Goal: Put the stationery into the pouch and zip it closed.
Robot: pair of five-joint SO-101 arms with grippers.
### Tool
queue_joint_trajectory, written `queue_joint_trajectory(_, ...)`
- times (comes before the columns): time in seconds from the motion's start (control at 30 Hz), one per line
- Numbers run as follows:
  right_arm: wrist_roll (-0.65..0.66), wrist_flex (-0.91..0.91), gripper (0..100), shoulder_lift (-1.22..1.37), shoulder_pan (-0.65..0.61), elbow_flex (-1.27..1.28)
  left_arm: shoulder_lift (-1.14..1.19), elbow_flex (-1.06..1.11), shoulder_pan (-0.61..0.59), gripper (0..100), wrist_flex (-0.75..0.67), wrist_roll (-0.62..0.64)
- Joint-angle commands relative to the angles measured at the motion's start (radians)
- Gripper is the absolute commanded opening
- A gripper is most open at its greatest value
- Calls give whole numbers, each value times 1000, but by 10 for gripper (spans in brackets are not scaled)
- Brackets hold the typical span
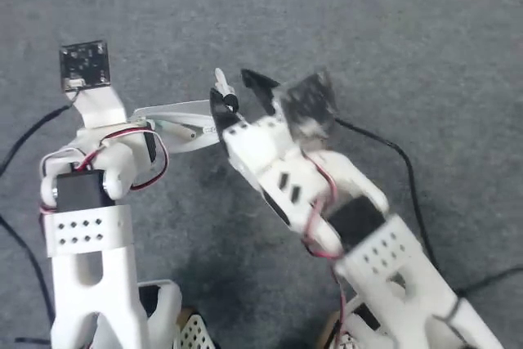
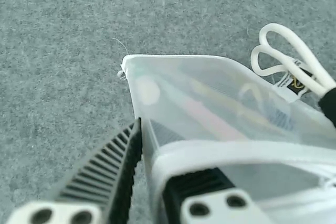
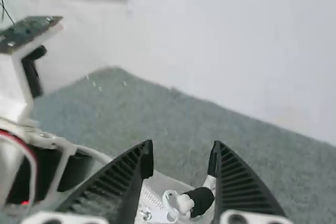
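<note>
Grey carpet-like mat (image 1: 425, 55) covers the table, with a plain white wall (image 3: 236, 40) behind. The translucent pouch (image 2: 173, 77) sits between the two arms. The left gripper (image 2: 149, 150) is clamped tight on one end of it. Pens (image 2: 210, 116) show through its side, inside. The right gripper (image 3: 181, 156) is partly spread, its jaws either side of the white cord zip pull (image 2: 286, 59); contact unclear. A black cable (image 1: 409, 177) trails beside the right arm.
</note>
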Motion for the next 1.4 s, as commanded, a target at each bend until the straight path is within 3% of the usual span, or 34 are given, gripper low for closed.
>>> queue_joint_trajectory(0.0, -14, 74, 126, 186, -8, -222, 8, -8, 14, 12, -17, -8)
queue_joint_trajectory(0.17, -15, 160, 11, 321, -13, -381, 8, -8, 14, 12, -17, -8)
queue_joint_trajectory(0.47, -9, 512, 7, 547, -24, -583, 8, -8, 9, 12, -17, -8)
queue_joint_trajectory(0.77, -6, 941, 9, 562, 171, -703, 8, -8, 8, 12, -17, -8)
queue_joint_trajectory(0.93, 69, 1110, 8, 559, 193, -704, 8, -8, 8, 12, -17, -6)
queue_joint_trajectory(1.17, 106, 1142, 8, 472, 189, -704, 8, -8, 8, 12, -17, -6)
queue_joint_trajectory(1.37, 100, 1139, 13, 280, 85, -637, 8, -8, 8, 12, -17, -6)
